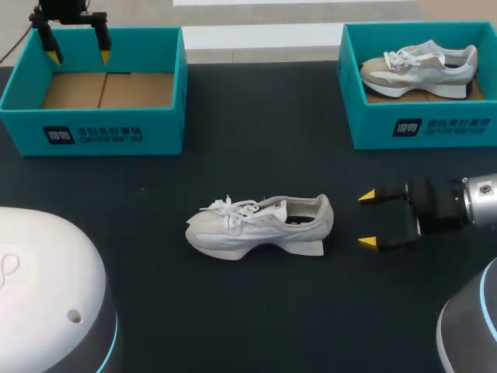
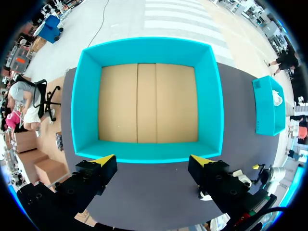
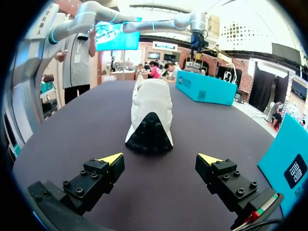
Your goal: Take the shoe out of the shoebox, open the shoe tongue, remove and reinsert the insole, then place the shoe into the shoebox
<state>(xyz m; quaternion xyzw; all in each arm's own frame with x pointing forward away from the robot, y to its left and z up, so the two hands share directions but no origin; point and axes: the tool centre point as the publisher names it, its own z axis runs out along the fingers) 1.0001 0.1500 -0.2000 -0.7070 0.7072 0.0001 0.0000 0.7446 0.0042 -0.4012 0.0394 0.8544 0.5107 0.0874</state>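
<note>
Head view first: the white lace-up sneaker is sitting on its sole in the middle of the black table, toe pointing to the robot's left, heel to the right. It's out of the box, with nothing touching it. The right end effector is lying low just off the heel with its yellow tips spread wide, not in contact. Over at the far left, the teal cardboard shoebox only shows its brown cardboard floor. The left end effector hangs above its back edge, fingers apart too, holding nothing. At the far right there's a second teal shoebox with a grey and white sneaker lying inside.

Left wrist view: it looks straight down into the teal cardboard shoebox, just bare cardboard flaps on the bottom. The left end effector has both tips spread over the near wall, gripping nothing. The second teal shoebox is well off to the side.

Right wrist view: the white lace-up sneaker is dead ahead of the right end effector, heel and black sole tread facing it, standing upright. The fingers are wide open with a gap of bare table between them and the shoe. The teal cardboard shoebox is further back past the sneaker.
</note>
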